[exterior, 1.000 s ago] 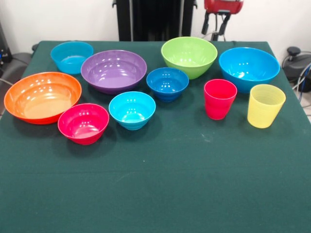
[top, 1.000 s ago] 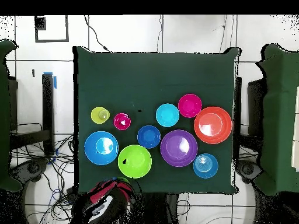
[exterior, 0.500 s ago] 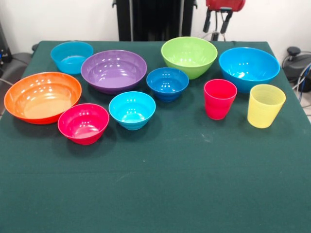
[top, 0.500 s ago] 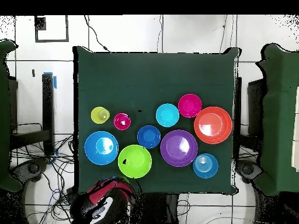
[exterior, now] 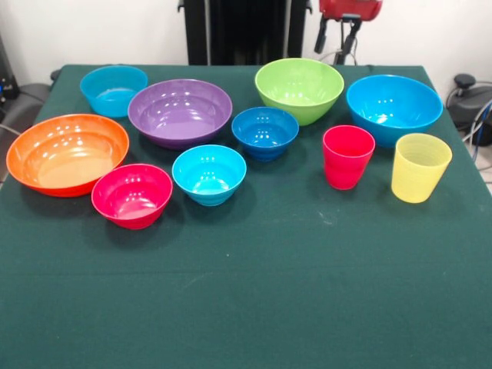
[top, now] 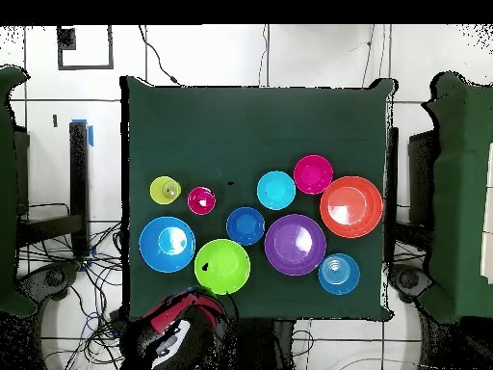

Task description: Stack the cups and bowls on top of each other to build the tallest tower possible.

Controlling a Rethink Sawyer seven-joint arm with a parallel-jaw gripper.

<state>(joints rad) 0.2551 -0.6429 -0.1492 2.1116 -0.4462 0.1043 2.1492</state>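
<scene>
Every bowl and cup stands alone on the green table [exterior: 254, 292]; no tower shows. From the left in the front view are an orange bowl [exterior: 65, 150], a pink-red bowl [exterior: 131, 194], a light blue bowl [exterior: 113, 88], a purple bowl [exterior: 179, 111], a cyan bowl [exterior: 208, 173], a dark blue bowl [exterior: 265, 131], a lime green bowl [exterior: 300, 88] and a big bright blue bowl [exterior: 393, 106]. The red cup [exterior: 347, 156] and yellow cup [exterior: 419, 167] stand upright at the right. My gripper [exterior: 336, 36] hangs open behind the lime green bowl, off the table and touching nothing.
Overhead, the arm [top: 178, 328] sits just off the table's bottom edge below the lime green bowl [top: 222, 266]. Cables lie on the floor at the lower left. The bowls fill the table's lower half in that view.
The arm's red head has shifted slightly at the top edge of the front view. No bowl or cup has moved.
</scene>
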